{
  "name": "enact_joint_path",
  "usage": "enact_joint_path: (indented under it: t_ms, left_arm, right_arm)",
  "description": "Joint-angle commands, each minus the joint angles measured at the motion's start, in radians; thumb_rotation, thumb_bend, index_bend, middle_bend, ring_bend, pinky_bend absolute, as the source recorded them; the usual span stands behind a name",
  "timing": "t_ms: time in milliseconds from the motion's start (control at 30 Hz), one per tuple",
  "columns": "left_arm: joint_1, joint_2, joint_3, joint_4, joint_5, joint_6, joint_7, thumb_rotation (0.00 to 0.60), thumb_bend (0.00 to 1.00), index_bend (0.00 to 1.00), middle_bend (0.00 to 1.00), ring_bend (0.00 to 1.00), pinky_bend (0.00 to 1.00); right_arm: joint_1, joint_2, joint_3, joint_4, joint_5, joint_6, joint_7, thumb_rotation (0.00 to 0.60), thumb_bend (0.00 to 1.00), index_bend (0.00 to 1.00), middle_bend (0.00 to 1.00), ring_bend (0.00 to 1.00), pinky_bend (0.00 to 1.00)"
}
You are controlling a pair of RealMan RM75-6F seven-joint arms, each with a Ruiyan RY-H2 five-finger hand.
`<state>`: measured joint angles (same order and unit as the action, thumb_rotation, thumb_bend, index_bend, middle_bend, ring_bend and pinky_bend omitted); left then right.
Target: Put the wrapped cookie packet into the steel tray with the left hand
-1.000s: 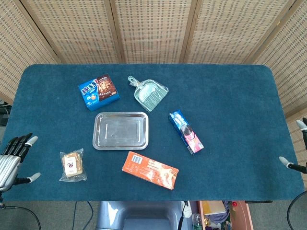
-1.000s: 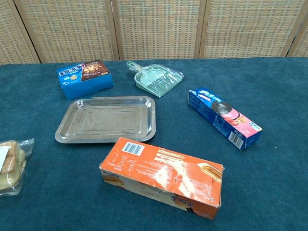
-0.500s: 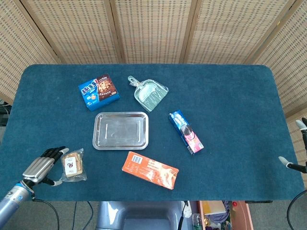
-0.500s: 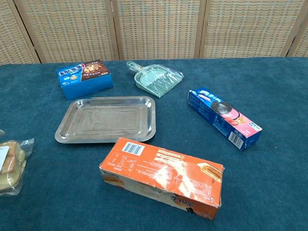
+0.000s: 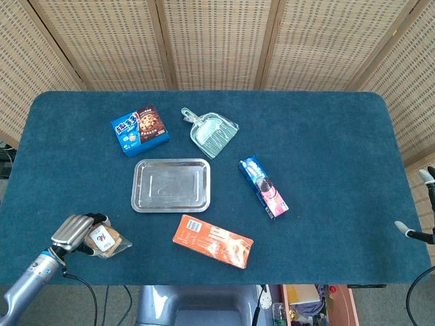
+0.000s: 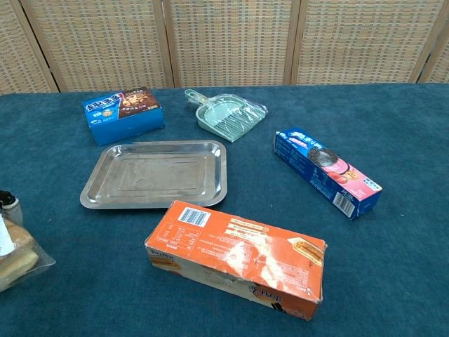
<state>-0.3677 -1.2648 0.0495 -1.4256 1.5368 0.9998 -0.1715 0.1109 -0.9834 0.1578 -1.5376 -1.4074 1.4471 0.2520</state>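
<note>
Wrapped cookie packet (image 5: 107,240): front-left of the steel tray (image 5: 170,185), gripped by the left hand (image 5: 73,231). Right hand (image 5: 420,231): far right of tray, open and empty.

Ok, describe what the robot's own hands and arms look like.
The left hand has a silver metallic back, dark fingers and pale tips, on a grey-blue forearm with a thin black cable trailing beside it. Of the right hand, only dark fingers with pale tips show at the frame edge.
</note>
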Motion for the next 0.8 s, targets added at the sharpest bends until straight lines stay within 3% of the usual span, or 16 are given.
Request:
enact_joint_path:
  t_ms: [33,200,367,533,733,800]
  left_arm:
    - [0.010,0.058,-0.010,-0.040,0.021,0.067,-0.065,0.600,0.00,0.43,0.53,0.39,0.54]
    - [-0.023,0.167,-0.089,-0.126,0.007,0.132,-0.145,0.600,0.00,0.43,0.53,0.39,0.54]
    - [-0.136,0.175,-0.184,-0.191,-0.099,0.008,-0.119,0.600,0.00,0.43,0.53,0.39,0.55]
    - [-0.253,0.082,-0.250,-0.156,-0.250,-0.132,-0.022,0.600,0.00,0.43,0.53,0.39,0.55]
    - [-0.369,-0.062,-0.277,-0.059,-0.435,-0.245,0.136,0.600,0.00,0.43,0.52,0.39,0.54]
    - [-0.428,-0.152,-0.277,0.019,-0.524,-0.296,0.199,0.600,0.00,0.43,0.52,0.39,0.54]
  right_arm:
    - [0.000,0.000,0.000,-0.001,0.000,-0.001,0.001,0.600,0.00,0.00,0.00,0.00,0.00]
    - [0.001,0.000,-0.001,-0.004,-0.001,-0.002,-0.003,0.600,0.00,0.00,0.00,0.00,0.00]
    - [0.006,-0.005,0.000,-0.002,0.006,-0.013,-0.016,0.600,0.00,0.00,0.00,0.00,0.00]
    - [0.016,-0.010,0.004,0.003,0.021,-0.030,-0.031,0.600,0.00,0.00,0.00,0.00,0.00]
    - [0.027,-0.017,0.011,0.011,0.047,-0.057,-0.045,0.600,0.00,0.00,0.00,0.00,0.00]
    - [0.032,-0.020,0.016,0.020,0.066,-0.072,-0.047,0.600,0.00,0.00,0.00,0.00,0.00]
